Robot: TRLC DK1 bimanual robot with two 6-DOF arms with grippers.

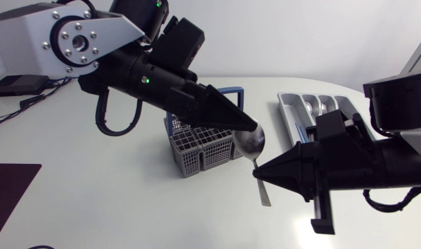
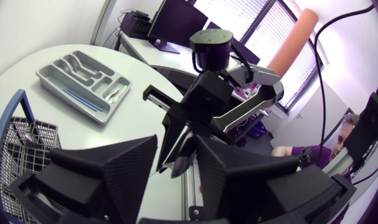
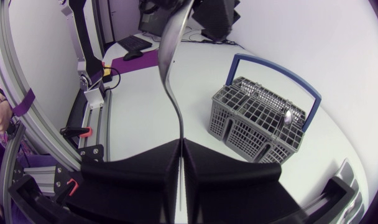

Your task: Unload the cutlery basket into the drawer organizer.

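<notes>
spoon clamped by its handle in the right pincer, left pincer at its bowl, grip unclear.

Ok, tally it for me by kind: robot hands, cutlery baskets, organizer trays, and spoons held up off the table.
2 hands: left hand, right hand
1 cutlery basket
1 drawer organizer
1 spoon held up off the table
Total: 5
</notes>
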